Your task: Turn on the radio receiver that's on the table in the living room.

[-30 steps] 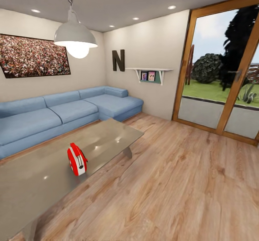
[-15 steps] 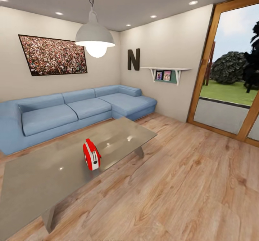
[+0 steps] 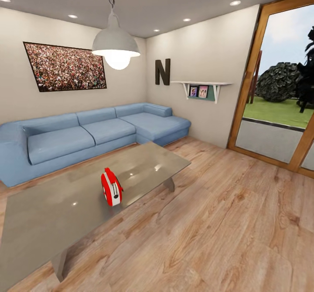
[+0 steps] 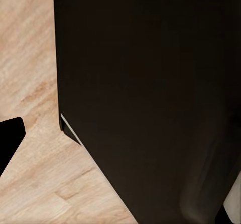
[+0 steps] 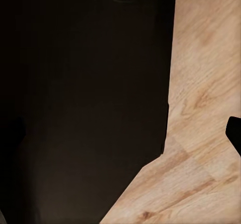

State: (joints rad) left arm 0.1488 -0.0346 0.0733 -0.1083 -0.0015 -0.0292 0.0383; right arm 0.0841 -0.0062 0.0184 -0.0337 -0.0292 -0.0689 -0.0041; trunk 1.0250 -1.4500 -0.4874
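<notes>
A crowd picture [image 3: 65, 67] hangs on the left wall above a blue sectional sofa [image 3: 87, 137]. A white pendant lamp [image 3: 116, 45] hangs over the low glossy table [image 3: 52, 213]. The red radio receiver [image 3: 111, 187] stands upright near the table's near edge. Wood floor [image 3: 226, 231] spreads right toward a glass door [image 3: 281, 91]. Whether the grippers are open or closed cannot be told.

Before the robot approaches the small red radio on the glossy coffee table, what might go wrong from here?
1. The small red radio with white trim stands upright near the edge of the glossy grey-brown coffee table; a hard press might tip it or push it off.
2. The radio's narrow end faces the camera, so its dial is hard to see from here.
3. The low table could be bumped on approach.
</notes>
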